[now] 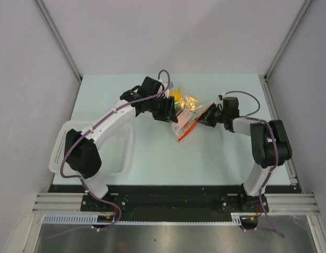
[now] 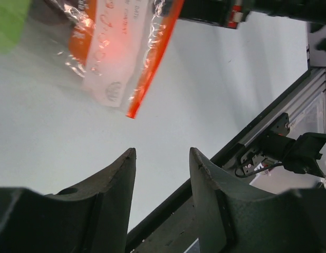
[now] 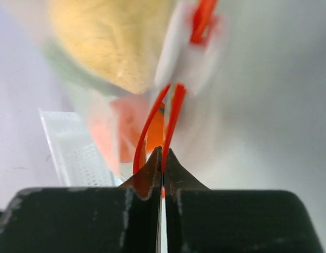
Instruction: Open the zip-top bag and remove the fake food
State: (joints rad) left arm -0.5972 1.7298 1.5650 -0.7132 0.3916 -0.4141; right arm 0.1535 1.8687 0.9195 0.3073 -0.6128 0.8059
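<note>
Zip-top bag (image 1: 183,122) holds fake food (image 1: 190,103); right jaws pinch zip strip (image 3: 175,113); left jaws parted, empty.

Bright, even light with soft shadows; right wrist view blurred, glare on the zip-top bag (image 2: 116,63).

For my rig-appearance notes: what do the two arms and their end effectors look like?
The left arm and right arm have white links, black joint housings and a purple cable along each. The left end effector and right end effector have black, tapered fingers.
</note>
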